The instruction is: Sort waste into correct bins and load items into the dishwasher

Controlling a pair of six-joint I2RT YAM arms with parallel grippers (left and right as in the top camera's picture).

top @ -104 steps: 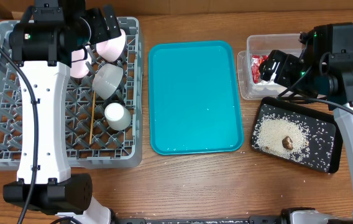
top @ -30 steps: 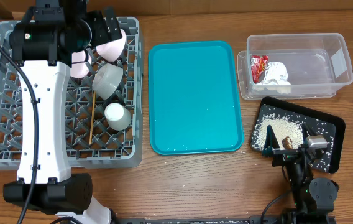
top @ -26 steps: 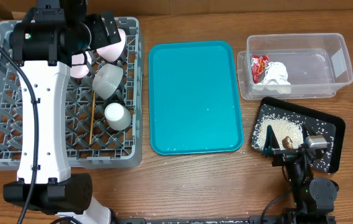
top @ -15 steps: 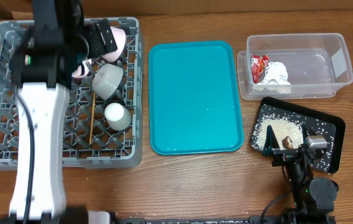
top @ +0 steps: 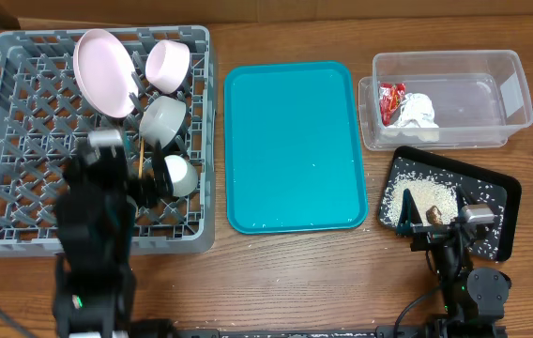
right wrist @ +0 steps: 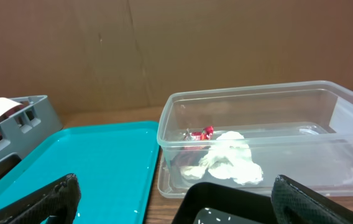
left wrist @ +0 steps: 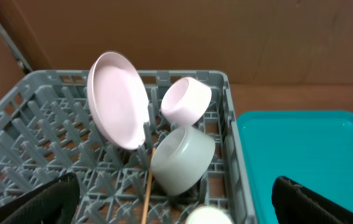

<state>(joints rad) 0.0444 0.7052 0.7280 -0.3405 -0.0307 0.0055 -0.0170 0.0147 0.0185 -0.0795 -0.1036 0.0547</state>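
Left end effector (left wrist: 176,205) wide open, empty, high over middle of grey rack (top: 22,188). Right end effector (right wrist: 176,202) wide open, empty. Plate (top: 104,60) on edge, back middle of rack. Risk: careless left-arm move knocks cup or chopsticks (top: 142,150).

Overhead: high above the table (top: 285,272), facing straight down; grey dish rack (top: 32,122) at frame left, teal tray (top: 293,145) centre, clear tub (top: 478,105) and black tray (top: 487,202) right.
Left wrist: well above, looking obliquely across the rack toward a cardboard wall (left wrist: 238,37) at top of frame.
Right wrist: near table level, facing the tub side-on, close.
Shared: both wrist views catch the teal tray, lower right in the left view, lower left in the right; overhead covers all.
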